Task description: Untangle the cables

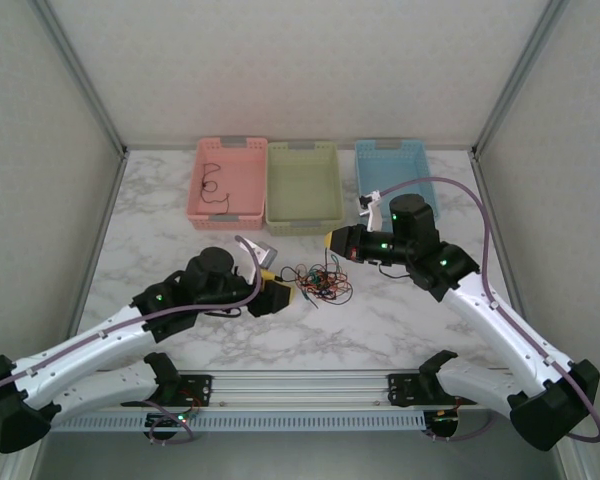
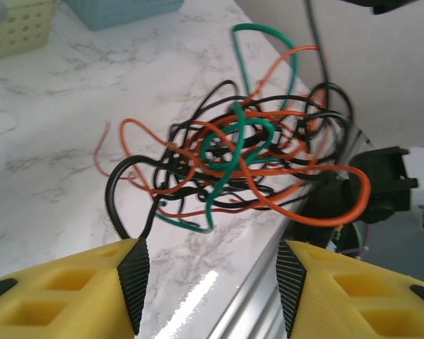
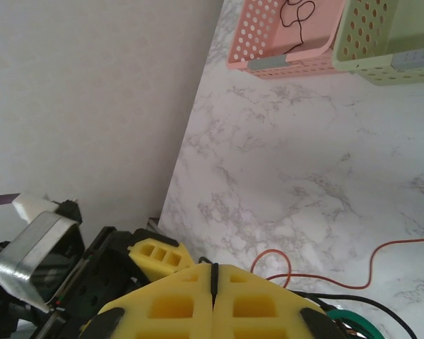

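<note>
The cables (image 1: 318,283) hang in a tangled bundle of black, green and orange wires above the marble table, between my two grippers. In the left wrist view the cables (image 2: 247,148) sit just ahead of my left gripper (image 2: 208,247), which is open. A black loop touches its left fingertip (image 2: 133,248), and nothing lies between the jaws. My left gripper (image 1: 283,296) is at the bundle's left edge. My right gripper (image 1: 329,241) hovers over the bundle's far side. Its jaws (image 3: 213,272) are pressed together on a thin black cable that rises from the bundle.
Three baskets stand in a row at the back: pink (image 1: 195,190) with one black cable (image 1: 212,185) in it, green (image 1: 302,225) and blue (image 1: 365,170). The table's near edge and metal rail (image 1: 300,385) run well in front of the bundle.
</note>
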Controlling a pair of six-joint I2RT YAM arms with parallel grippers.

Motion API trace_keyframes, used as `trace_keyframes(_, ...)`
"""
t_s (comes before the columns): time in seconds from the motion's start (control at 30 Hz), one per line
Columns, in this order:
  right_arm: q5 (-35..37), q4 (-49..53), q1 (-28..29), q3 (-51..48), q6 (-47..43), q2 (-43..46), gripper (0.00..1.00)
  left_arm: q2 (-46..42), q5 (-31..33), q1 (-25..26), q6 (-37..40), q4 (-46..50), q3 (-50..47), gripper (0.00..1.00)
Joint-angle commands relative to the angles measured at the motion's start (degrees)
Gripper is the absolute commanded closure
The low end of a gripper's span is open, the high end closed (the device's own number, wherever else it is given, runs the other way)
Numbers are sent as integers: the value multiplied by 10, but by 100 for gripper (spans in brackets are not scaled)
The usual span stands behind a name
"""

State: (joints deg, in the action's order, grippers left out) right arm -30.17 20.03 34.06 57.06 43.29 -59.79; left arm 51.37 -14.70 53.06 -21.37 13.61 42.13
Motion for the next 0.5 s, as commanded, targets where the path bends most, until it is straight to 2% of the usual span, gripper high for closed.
trace_keyframes(0.0, -14, -4, 7, 16, 1, 18, 100, -4, 46, 4, -6, 8, 7, 47)
trace_keyframes(0.17, -13, 2, 7, 13, -4, 22, 100, -23, 110, 3, 12, 109, 49, 46)
trace_keyframes(0.3, -17, -7, 7, 5, 3, 25, 100, -18, 57, 3, 3, 88, 44, 39)
trace_keyframes(0.47, -23, -17, 8, 2, 9, 23, 100, -15, 18, 3, -9, 38, 23, 38)
